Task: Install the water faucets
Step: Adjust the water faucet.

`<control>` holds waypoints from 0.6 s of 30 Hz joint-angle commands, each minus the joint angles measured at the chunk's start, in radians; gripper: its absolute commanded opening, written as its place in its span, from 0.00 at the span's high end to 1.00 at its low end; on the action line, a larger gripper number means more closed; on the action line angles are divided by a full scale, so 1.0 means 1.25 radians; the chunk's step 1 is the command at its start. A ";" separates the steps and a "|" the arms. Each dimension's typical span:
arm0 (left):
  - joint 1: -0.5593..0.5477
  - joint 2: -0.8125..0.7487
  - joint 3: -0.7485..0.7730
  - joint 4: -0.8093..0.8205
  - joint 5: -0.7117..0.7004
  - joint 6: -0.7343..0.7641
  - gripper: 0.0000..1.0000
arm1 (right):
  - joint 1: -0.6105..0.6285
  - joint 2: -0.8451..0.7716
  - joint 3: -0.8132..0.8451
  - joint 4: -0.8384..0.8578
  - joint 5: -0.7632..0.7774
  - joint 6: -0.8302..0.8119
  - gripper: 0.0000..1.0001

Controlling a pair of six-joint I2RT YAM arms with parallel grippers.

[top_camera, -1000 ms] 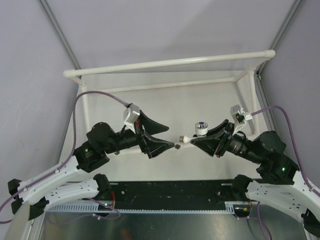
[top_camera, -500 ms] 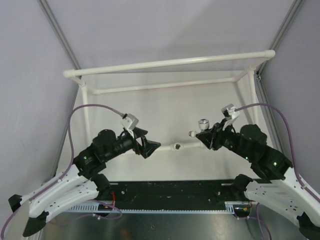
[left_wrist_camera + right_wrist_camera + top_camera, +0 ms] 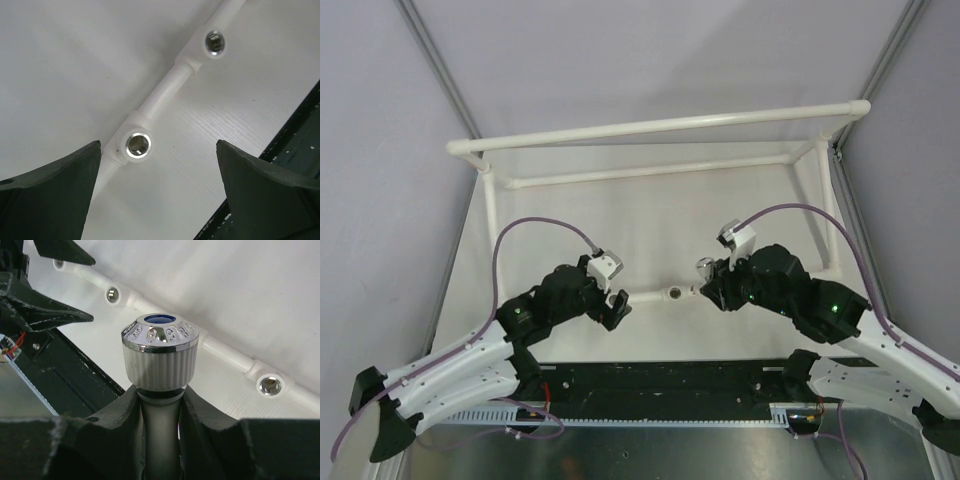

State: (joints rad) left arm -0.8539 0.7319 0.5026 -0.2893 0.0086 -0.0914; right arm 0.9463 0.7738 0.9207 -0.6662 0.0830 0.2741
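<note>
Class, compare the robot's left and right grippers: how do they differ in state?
The left gripper is open and empty; the right gripper is shut on a faucet. A pipe socket shows below the left jaws; the faucet's stem fills the right jaws. Both have dark jaws.

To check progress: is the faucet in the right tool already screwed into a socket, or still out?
Out. The right tool holds the faucet apart from the pipe, and the sockets in view are empty.
</note>
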 commanded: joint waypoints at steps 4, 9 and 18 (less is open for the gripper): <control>0.005 0.063 0.029 0.016 -0.084 0.017 0.00 | 0.061 0.029 0.032 0.031 0.054 -0.018 1.00; 0.005 0.109 0.043 0.016 -0.135 -0.098 0.00 | 0.079 0.028 0.023 0.043 0.063 -0.008 1.00; 0.001 0.035 -0.010 0.008 -0.299 -0.383 0.03 | 0.104 0.015 -0.007 0.057 0.081 0.017 1.00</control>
State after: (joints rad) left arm -0.8532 0.8467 0.5064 -0.3023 -0.2409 -0.4000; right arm 1.0603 0.8116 0.9154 -0.6537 0.1505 0.2775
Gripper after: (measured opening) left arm 0.972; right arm 0.338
